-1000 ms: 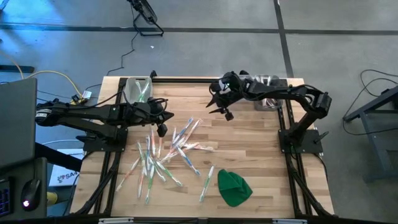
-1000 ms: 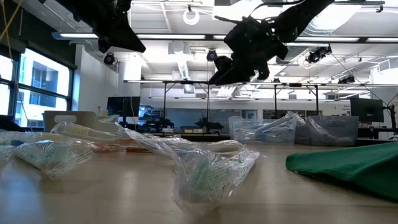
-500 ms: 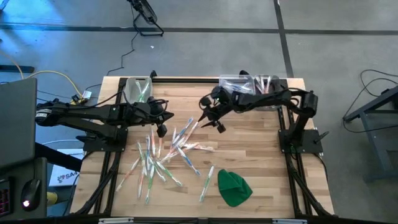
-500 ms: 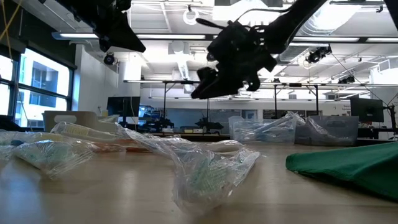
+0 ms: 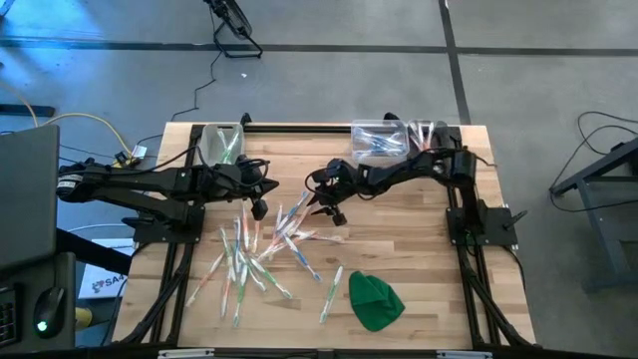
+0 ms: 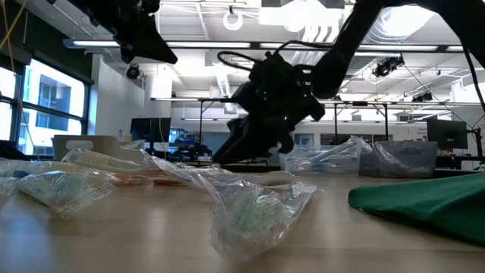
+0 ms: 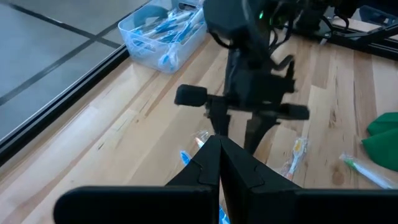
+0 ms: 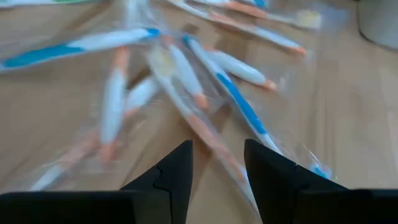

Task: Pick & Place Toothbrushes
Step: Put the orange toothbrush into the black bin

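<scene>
From above, the right hand (image 5: 321, 202) hangs part open and empty over the toothbrushes (image 5: 267, 244) scattered mid-desk (image 5: 399, 239); the left hand (image 5: 261, 204), shut and empty, waits well apart. Its wrist view shows them overlapping, so I'd expect two snagged at once.

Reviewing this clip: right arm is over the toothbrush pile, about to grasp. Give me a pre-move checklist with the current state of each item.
1. Right gripper fingers apart and empty: ok.
2. Right gripper over the toothbrushes, at the pile's far edge: ok.
3. One toothbrush lined up between the fingers: cannot tell; several wrapped ones overlap there.
4. Left gripper shut and holding nothing: ok.
5. Left gripper clear of the right one: ok; it hangs much higher and off to the side.
6. Clear bin at the table's far edge unobstructed: ok.
</scene>
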You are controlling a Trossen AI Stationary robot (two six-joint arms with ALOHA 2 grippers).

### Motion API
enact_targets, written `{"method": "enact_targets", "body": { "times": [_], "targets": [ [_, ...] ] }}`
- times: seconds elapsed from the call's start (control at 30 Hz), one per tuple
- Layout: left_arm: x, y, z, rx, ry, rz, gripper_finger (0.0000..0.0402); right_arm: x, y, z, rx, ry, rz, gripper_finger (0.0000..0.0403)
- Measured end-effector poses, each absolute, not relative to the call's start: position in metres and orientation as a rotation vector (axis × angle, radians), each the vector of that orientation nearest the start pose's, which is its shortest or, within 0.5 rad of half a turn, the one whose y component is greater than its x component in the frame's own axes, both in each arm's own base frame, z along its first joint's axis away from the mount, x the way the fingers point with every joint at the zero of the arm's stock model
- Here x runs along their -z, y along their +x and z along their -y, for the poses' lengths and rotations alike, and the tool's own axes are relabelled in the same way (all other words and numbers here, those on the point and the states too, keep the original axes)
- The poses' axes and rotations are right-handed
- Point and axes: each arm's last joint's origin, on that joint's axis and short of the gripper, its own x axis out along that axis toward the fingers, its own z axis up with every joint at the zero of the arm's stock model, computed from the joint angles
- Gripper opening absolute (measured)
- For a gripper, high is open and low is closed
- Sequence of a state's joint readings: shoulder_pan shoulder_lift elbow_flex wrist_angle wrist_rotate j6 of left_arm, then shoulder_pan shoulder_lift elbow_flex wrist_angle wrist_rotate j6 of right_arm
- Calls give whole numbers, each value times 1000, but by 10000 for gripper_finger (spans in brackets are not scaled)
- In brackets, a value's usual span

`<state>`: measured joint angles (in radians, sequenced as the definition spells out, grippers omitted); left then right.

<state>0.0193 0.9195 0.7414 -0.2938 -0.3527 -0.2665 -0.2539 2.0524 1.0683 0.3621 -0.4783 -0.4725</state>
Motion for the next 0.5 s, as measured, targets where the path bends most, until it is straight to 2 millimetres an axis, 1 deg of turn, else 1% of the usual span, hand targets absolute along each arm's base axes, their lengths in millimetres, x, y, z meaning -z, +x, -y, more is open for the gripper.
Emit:
{"method": "enact_targets", "body": {
  "times": [0.13,0.2,0.5],
  "targets": [
    [-286,196,-14,-425,-183,-416,0,-101,397,92,-250,-237,-545,137],
    [-286,196,-14,-425,-184,-416,0,-98,397,93,-231,-246,-555,137],
    [-286,196,-14,-425,-183,-416,0,-90,392,88,-273,-262,-649,137]
  ]
}}
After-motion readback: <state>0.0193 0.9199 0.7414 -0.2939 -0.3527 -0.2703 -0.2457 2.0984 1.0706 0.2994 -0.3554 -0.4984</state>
